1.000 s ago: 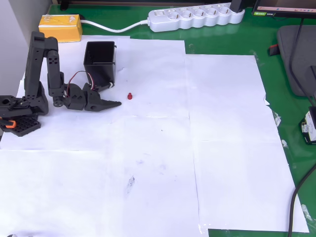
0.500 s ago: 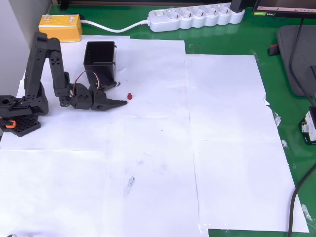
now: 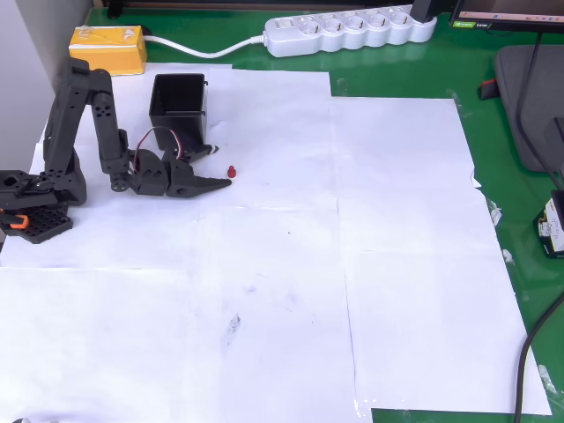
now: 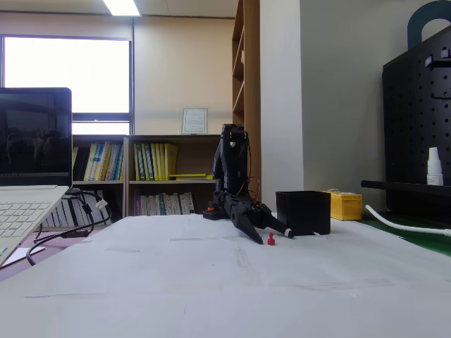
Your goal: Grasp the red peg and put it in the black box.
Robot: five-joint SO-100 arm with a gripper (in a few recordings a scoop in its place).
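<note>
Gripper (image 3: 218,165) released, jaws straddling the peg (image 3: 231,171), left-centre of overhead view. Peg likely light, rigid, slippery; pinch its stem. Box (image 3: 178,108) upper left.

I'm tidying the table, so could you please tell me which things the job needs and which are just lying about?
Needed: red peg, black box, gripper.
Lying about: yellow box, power strip, laptop.

A red peg (image 3: 231,171) lies on white paper (image 3: 291,282) over a green surface (image 3: 520,211), beside a black box (image 3: 179,110) and a black hand (image 3: 216,167).
</note>
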